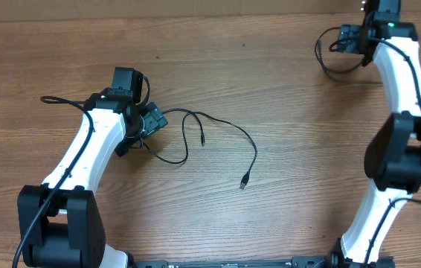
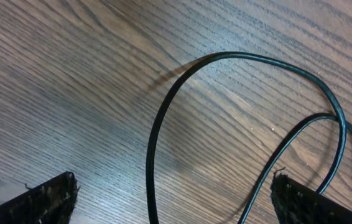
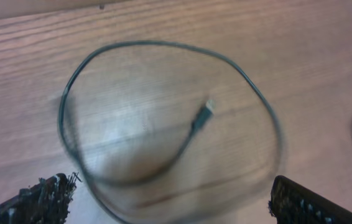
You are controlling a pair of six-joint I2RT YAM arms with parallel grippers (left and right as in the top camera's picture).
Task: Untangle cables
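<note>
The job looks partly done. The cables are not in one bundle now. They lie in three places on the surface [image 1: 307, 171], well apart from each other.

One long cable [image 1: 255, 155] lies in the middle of the surface, next to the left hand [image 2: 175, 198]. This hand is wide open and holds nothing. The cable passes between its fingers on the wood. The cable mostly runs sideways, from the left hand out toward the right arm. Then it bends down toward the near edge. Its plug [image 1: 244, 181] points at the near edge. A short end [image 1: 203, 141] hangs down in the middle too. Close to the left hand, two black strands cross each other [image 2: 336, 115]. The pictures do not show if this is one cable or two. That crossing is probably what is left to pull apart.

Another cable [image 3: 145, 43] lies at the right, under the right hand [image 3: 175, 200]. This hand is wide open too and grips nothing. The cable makes a round ring, so it has no long side. Its plug end [image 3: 206, 112] sits inside the ring and points up and to the right in the wrist view. The picture is blurry there. This one looks free, but it is curled, not straight.
</note>
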